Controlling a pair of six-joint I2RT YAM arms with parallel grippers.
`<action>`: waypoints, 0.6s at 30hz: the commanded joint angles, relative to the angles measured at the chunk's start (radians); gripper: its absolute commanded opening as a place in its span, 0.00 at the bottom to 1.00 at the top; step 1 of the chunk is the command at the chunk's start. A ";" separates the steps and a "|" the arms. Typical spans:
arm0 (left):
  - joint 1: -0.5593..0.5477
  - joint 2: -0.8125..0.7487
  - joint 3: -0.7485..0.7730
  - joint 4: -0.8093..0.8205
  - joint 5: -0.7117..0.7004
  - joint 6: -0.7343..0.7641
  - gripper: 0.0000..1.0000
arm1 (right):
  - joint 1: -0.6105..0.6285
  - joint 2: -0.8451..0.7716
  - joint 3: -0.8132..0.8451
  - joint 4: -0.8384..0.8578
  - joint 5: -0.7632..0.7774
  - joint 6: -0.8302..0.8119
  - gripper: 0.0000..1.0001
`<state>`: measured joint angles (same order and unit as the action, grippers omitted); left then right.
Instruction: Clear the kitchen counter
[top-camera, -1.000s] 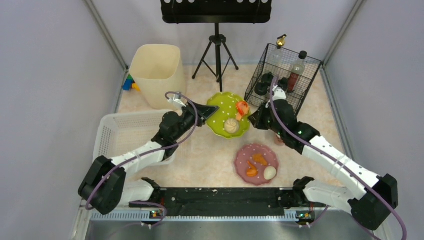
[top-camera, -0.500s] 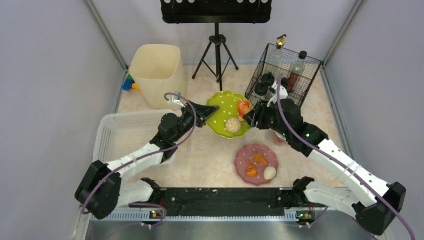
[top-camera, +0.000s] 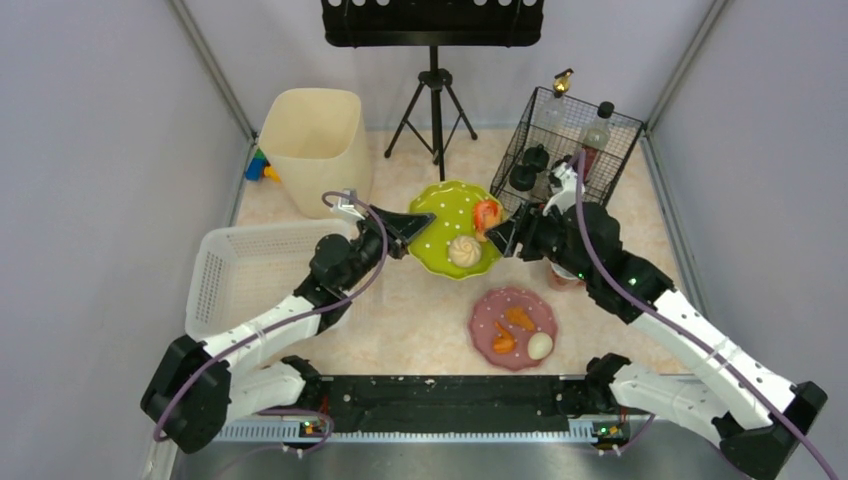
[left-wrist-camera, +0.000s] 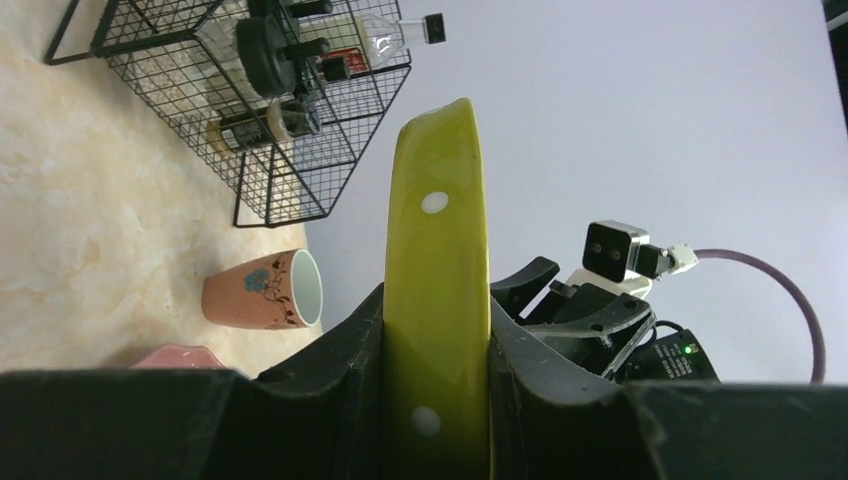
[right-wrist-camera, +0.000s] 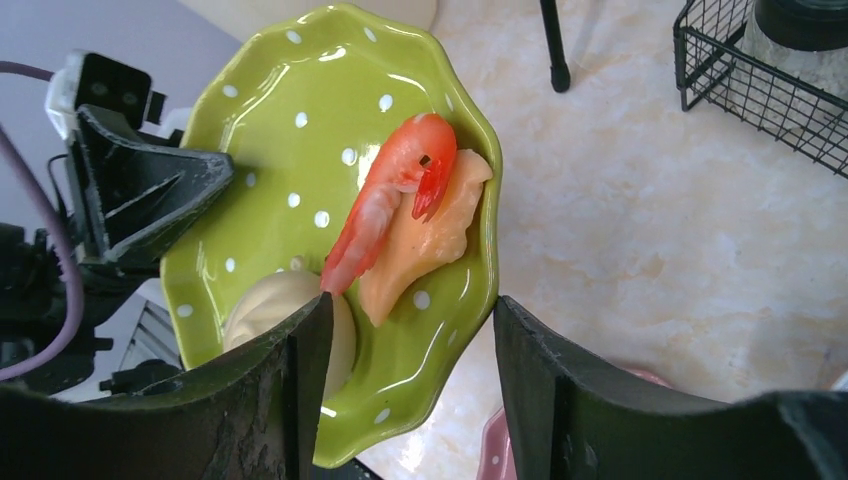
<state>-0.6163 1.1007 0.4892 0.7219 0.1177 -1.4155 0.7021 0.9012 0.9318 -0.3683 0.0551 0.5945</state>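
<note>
A green white-dotted plate (top-camera: 440, 222) hangs tilted above the kitchen counter (top-camera: 410, 320). My left gripper (top-camera: 415, 226) is shut on its left rim, and the left wrist view shows the plate (left-wrist-camera: 437, 230) edge-on between the two pads, gripper (left-wrist-camera: 437, 335). On the plate (right-wrist-camera: 300, 150) lie a red shrimp (right-wrist-camera: 390, 200), an orange dumpling (right-wrist-camera: 430, 245) and a white bun (right-wrist-camera: 275, 300). My right gripper (top-camera: 497, 236) stands open at the plate's right side. In its own view the gripper (right-wrist-camera: 410, 325) has the plate's rim between its spread fingers.
A pink plate (top-camera: 513, 327) with food lies near the front. A white basket (top-camera: 245, 275) stands at the left, a beige bin (top-camera: 313, 135) behind it. A black wire rack (top-camera: 570, 150) with bottles is at the back right, a pink cup (left-wrist-camera: 262, 290) beside it, and a tripod (top-camera: 433, 100) at the back.
My right gripper has opened and risen at the plate's right rim. The left arm has lifted the plate slightly.
</note>
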 joint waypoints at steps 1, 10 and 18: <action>0.016 -0.061 0.051 0.084 -0.034 -0.022 0.00 | 0.024 -0.086 0.016 0.048 -0.010 0.006 0.59; 0.104 -0.111 0.089 0.006 -0.057 -0.036 0.00 | 0.025 -0.161 -0.027 0.007 0.011 0.008 0.59; 0.240 -0.106 0.135 0.012 -0.007 -0.088 0.00 | 0.023 -0.191 -0.084 -0.002 0.012 0.009 0.59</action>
<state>-0.4294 1.0496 0.5083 0.5304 0.0887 -1.4220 0.7136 0.7273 0.8730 -0.3752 0.0593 0.6025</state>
